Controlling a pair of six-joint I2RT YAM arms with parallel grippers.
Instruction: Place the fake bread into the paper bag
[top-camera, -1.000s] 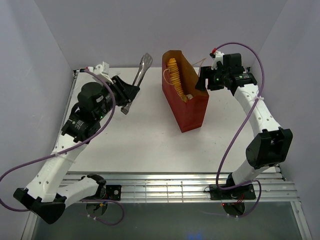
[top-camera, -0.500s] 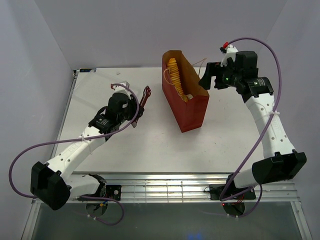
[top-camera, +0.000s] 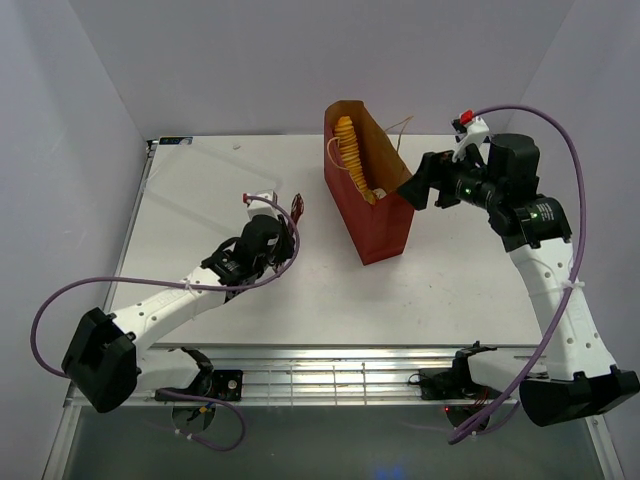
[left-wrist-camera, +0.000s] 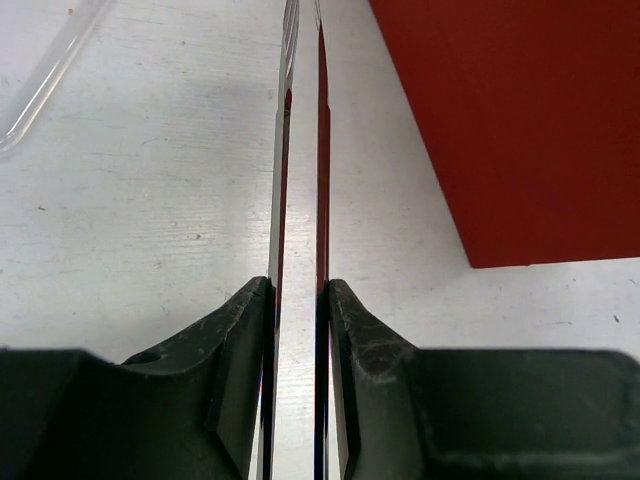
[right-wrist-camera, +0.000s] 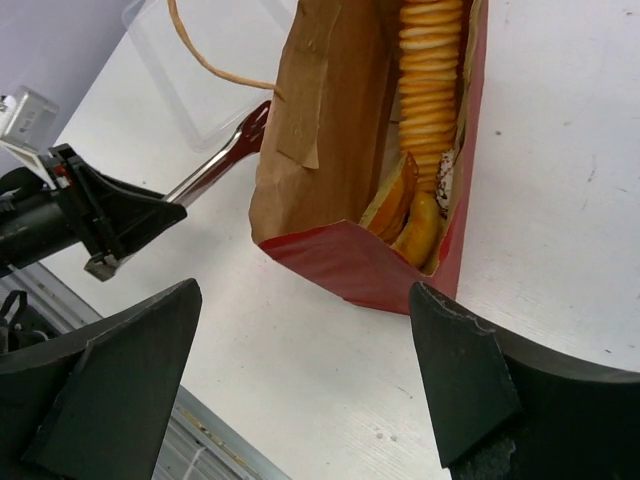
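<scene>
The dark-red paper bag (top-camera: 378, 220) stands open near the tabletop's (top-camera: 300, 290) far edge, the golden fake bread (right-wrist-camera: 428, 90) inside it.

The left arm (top-camera: 170, 305) lies low, stretched forward and to the right from its base at the near left. The left gripper (left-wrist-camera: 298, 300) is partly closed, its 2 fingers (left-wrist-camera: 235, 340) pressing the tongs (left-wrist-camera: 283, 170) between them. The right arm (top-camera: 555, 290) reaches far forward from its base, then bends left at the wrist. The right gripper (right-wrist-camera: 300, 330) is tilted downward with its 2 fingers spread wide, holding nothing.
</scene>
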